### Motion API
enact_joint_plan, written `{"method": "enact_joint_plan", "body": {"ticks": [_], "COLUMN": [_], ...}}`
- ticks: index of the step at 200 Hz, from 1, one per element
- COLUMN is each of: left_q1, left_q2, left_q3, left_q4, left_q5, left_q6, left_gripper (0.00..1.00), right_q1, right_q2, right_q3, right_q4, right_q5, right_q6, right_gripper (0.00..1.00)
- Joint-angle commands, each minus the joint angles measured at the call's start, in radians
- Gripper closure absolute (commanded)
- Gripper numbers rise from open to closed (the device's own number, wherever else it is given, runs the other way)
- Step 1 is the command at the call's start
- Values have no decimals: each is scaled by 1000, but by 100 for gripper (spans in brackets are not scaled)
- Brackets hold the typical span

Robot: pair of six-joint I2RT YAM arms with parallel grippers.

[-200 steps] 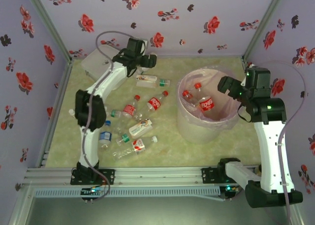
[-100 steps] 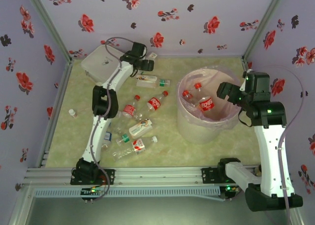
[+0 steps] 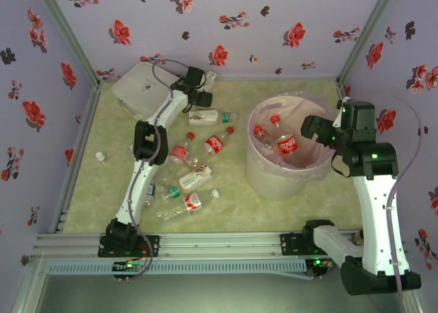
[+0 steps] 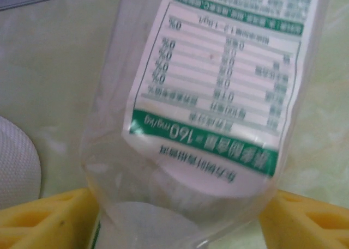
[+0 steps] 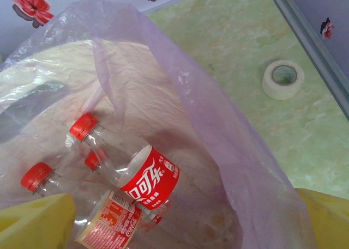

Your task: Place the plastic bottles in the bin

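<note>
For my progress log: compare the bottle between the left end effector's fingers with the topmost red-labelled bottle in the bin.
The left-arm bottle lies on the table between the left end effector's fingers; the bin bottle lies inside the pink-lined bin. The left-arm bottle's label is white and green; the bin bottle's is red. Both are clear plastic, lying down.

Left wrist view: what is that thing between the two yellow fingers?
A clear plastic bottle with a white-and-green label lies between the fingers of the left gripper, seen in the left wrist view. Whether they grip it is unclear.
</note>
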Motion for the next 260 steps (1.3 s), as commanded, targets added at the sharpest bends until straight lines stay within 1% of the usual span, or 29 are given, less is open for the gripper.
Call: {"method": "enact_joint_plan", "body": {"ticks": [1,36,61,102,127,141,156,184,195,210,236,248,260], "left_q1": [8,8,8,6,3,-1,-8,-33,-49,-80,-146,-167,-185], "left_q2": [5,-17,-88,-256,-369,-448,-543,-775,-870,-991,-1175,-1257,-1335], "left_q3": [18,-8,-82,-250,-367,-466,-581,-815,-909,-1026,-1204,-1296,-1400], "left_q4": [-14,-3,43,129,166,204,256,373,415,458,501,549,640], "left_q5": [-13,-18,-9,0,14,31,44,88,103,117,170,208,241], "left_q6": [12,2,-7,-11,-15,-15,-19,-58,-74,-87,-107,-145,-199], "left_gripper": [31,48,57,65,66,67,69,72,72,72,73,74,78], "right_q1": [-8,-9,-8,-8,-8,-8,-9,4,27,88,255,323,386], "right_q2": [-14,-19,-25,-34,-42,-39,-32,-5,10,38,113,158,202], "right_q3": [-4,9,26,71,98,118,142,176,186,201,232,252,267], "right_q4": [19,7,-15,-22,-17,-14,-2,102,152,202,268,299,332], "right_q5": [-17,-23,-20,-58,-83,-104,-154,-349,-385,-368,-296,-288,-277], "right_q6": [-2,6,16,46,56,54,51,95,126,146,147,153,148], "right_gripper": [0,0,0,0,1,1,1,1,1,1,2,2,2]}}
